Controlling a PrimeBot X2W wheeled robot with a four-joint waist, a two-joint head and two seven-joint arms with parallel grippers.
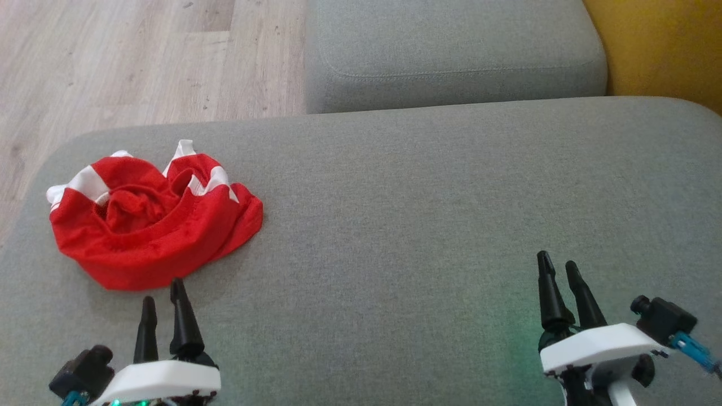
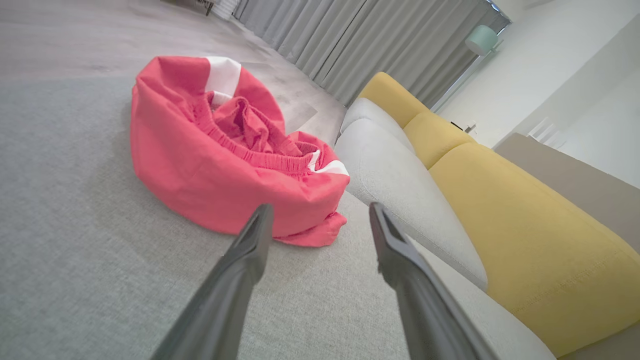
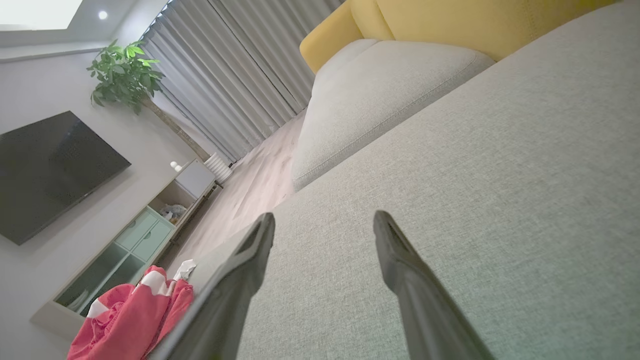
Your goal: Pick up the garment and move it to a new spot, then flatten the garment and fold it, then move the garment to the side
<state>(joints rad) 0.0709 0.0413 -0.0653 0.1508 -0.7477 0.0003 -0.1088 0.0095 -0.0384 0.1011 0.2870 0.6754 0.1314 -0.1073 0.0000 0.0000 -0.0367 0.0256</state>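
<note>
A crumpled red-and-white garment (image 1: 152,217) lies bunched on the left part of a grey sofa seat (image 1: 423,214). The left claw (image 1: 162,292) hovers just beside its near edge, fingers spread, holding nothing. The right claw (image 1: 557,260), also spread and empty, is well apart over bare cushion. The pick-up looks not yet begun. Next, the left claw likely needs to reach into the cloth and pinch a fold.

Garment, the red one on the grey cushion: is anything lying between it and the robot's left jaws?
Nothing visible does. The garment lies crumpled on the cushion, and the open left jaws point at its near edge from close by, with only cushion fabric between them.
</note>
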